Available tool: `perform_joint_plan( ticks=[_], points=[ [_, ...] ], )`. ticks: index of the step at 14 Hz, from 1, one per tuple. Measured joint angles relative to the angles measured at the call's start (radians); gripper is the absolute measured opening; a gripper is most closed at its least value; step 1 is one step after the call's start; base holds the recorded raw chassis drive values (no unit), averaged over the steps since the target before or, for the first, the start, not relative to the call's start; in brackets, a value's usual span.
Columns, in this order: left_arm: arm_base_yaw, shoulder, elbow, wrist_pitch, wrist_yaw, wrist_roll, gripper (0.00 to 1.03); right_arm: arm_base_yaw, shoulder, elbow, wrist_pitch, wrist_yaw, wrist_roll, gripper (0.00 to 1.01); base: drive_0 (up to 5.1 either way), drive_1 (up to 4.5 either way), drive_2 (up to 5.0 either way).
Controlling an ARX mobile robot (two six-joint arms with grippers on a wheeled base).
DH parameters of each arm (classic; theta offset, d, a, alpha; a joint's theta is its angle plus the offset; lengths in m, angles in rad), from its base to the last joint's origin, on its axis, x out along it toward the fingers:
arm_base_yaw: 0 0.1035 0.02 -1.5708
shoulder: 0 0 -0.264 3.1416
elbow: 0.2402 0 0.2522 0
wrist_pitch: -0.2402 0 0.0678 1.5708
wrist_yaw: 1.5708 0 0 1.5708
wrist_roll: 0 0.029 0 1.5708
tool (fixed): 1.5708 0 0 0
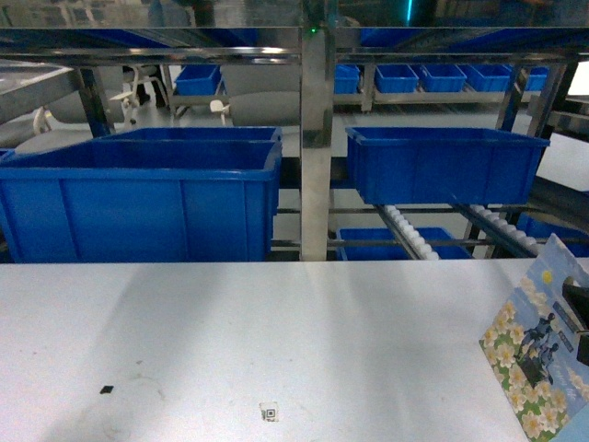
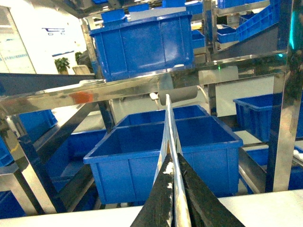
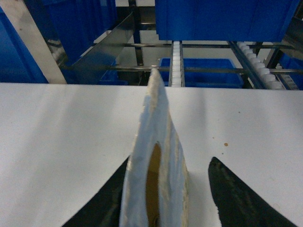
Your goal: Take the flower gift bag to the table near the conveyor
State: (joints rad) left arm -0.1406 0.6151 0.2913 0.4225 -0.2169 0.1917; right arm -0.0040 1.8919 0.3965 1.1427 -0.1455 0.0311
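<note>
The flower gift bag (image 1: 532, 354), pale blue with white-and-yellow blossoms, stands tilted on the white table (image 1: 276, 331) at the right edge of the head view. My right gripper (image 3: 170, 160) is open around its open top (image 3: 158, 123). The left finger touches the bag and the right finger (image 3: 232, 189) stands apart from it. My left gripper (image 2: 171, 158) does not show in the head view. It is shut on a thin pale sheet (image 2: 168, 123) seen edge-on, held up facing the conveyor (image 2: 142, 87). The conveyor's steel frame (image 1: 317, 138) and white rollers (image 1: 409, 235) rise behind the table's far edge.
Big blue bins sit on the rack at left (image 1: 138, 198) and right (image 1: 442, 161), with smaller ones farther back. A square code sticker (image 1: 269, 412) and a small black mark (image 1: 106, 389) lie on the near tabletop.
</note>
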Motion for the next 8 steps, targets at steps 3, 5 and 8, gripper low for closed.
perform_joint_plan(
  ticks=[3, 5, 8],
  points=[
    [0.000, 0.000, 0.000, 0.000, 0.000, 0.000, 0.02, -0.011, -0.197, -0.089, 0.019, 0.099, 0.029, 0.98, 0.0, 0.00, 0.0],
    [0.000, 0.000, 0.000, 0.000, 0.000, 0.000, 0.02, -0.024, -0.333, -0.153, -0.008, 0.138, 0.029, 0.98, 0.0, 0.00, 0.0],
    [0.000, 0.000, 0.000, 0.000, 0.000, 0.000, 0.02, -0.064, -0.659, -0.253, -0.191, 0.198, 0.028, 0.98, 0.0, 0.00, 0.0]
  ],
)
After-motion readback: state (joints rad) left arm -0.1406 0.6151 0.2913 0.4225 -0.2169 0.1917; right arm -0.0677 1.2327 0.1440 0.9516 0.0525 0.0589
